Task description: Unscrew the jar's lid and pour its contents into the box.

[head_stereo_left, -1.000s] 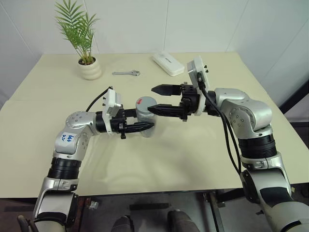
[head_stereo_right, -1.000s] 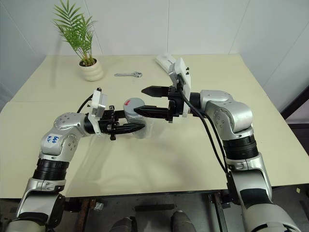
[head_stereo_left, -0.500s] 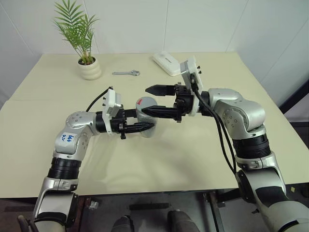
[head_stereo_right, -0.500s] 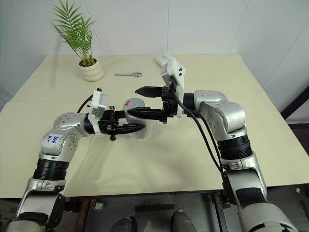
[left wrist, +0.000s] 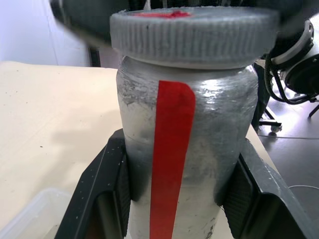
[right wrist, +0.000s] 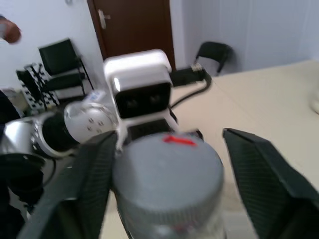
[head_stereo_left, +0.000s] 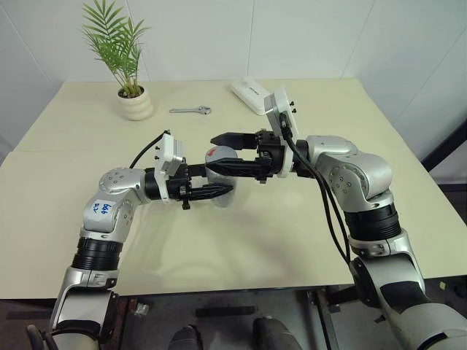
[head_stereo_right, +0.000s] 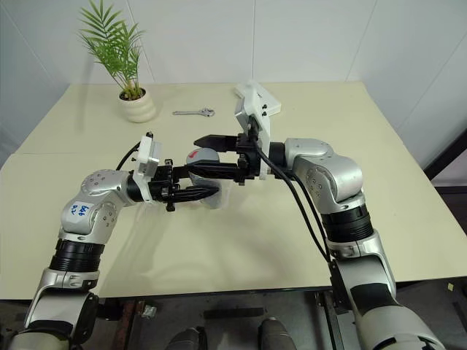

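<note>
My left gripper (head_stereo_left: 219, 187) is shut on the body of the jar (left wrist: 199, 149) and holds it upright above the table. The jar is small and cloudy-clear, with a red strip down its side. A ribbed silver-grey lid (right wrist: 167, 169) with a red mark sits on top. My right gripper (head_stereo_left: 213, 154) reaches in level from the right, open. Its fingers (right wrist: 259, 174) straddle the lid, with a gap still showing on one side. A corner of the clear box (left wrist: 30, 216) lies on the table below the jar. I cannot make out the contents through the jar's wall.
At the table's far side stand a white plant pot (head_stereo_left: 136, 104) with a palm, a small wrench (head_stereo_left: 191, 110) and a white oblong case (head_stereo_left: 253, 95). The cream table (head_stereo_left: 255, 240) spreads bare in front of both arms.
My right gripper has moved left, from beside the jar to where its fingers straddle the lid. The left gripper and the jar have kept still.
</note>
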Available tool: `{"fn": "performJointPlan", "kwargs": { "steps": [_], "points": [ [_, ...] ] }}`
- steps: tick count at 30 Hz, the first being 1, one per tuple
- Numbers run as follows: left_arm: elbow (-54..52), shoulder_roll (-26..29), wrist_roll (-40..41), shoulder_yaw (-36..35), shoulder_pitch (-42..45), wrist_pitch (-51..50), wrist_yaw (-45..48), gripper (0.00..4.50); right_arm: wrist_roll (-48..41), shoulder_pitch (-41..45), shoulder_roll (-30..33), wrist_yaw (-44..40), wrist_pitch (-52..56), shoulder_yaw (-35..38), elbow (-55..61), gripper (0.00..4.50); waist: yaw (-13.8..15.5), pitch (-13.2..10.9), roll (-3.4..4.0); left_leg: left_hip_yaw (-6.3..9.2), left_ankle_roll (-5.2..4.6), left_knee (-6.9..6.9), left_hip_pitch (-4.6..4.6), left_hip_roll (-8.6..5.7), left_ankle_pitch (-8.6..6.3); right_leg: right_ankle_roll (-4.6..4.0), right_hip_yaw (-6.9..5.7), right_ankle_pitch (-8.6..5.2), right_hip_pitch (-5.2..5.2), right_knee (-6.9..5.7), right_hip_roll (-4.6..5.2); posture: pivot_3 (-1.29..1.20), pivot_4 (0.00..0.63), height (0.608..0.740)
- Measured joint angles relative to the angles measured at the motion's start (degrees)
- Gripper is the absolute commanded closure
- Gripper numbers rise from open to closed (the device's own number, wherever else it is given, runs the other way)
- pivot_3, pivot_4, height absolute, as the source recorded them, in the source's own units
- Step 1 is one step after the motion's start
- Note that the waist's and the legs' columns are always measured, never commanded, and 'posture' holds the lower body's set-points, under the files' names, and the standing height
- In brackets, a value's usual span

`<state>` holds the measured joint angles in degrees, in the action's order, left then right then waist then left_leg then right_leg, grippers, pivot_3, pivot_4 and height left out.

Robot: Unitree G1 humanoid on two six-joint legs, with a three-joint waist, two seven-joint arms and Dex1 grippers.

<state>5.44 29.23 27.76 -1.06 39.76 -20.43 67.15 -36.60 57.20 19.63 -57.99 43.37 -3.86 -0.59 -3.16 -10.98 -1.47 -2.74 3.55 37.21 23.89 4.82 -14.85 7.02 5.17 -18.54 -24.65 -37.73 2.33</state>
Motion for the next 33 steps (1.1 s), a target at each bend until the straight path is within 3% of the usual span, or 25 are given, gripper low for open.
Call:
{"fn": "performJointPlan", "kwargs": {
  "steps": [14, 18, 33],
  "points": [
    [0.0, 0.0, 0.0, 0.0, 0.0, 0.0, 0.1, 2.55, 1.0, -0.2, 1.7, 0.7, 0.6, -0.6, 1.8, 0.88, -0.1, 0.0, 0.0, 0.0, 0.0, 0.0, -0.01, 0.0, 0.0, 0.0, 0.0, 0.0, 0.0, 0.01, 0.0, 0.0, 0.15, 0.74],
    [0.0, 0.0, 0.0, 0.0, 0.0, 0.0, 0.0, 2.55, 1.3, -0.1, 1.5, 1.4, 1.6, -0.7, 0.8, 0.04, -0.1, 0.0, 0.0, 0.0, 0.0, -0.01, -0.01, 0.0, 0.0, 0.0, 0.0, 0.0, 0.0, 0.01, 0.0, 0.0, 0.15, 0.74],
    [0.0, 0.0, 0.0, 0.0, 0.0, 0.0, -0.1, 2.55, 2.6, 0.0, 1.3, 0.7, 1.4, -2.4, 1.1, 0.04, -0.1, 0.0, 0.0, 0.0, 0.0, -0.01, -0.01, 0.0, 0.0, 0.0, 0.0, 0.0, 0.0, 0.02, 0.0, 0.0, 0.15, 0.74]
  ]
}}
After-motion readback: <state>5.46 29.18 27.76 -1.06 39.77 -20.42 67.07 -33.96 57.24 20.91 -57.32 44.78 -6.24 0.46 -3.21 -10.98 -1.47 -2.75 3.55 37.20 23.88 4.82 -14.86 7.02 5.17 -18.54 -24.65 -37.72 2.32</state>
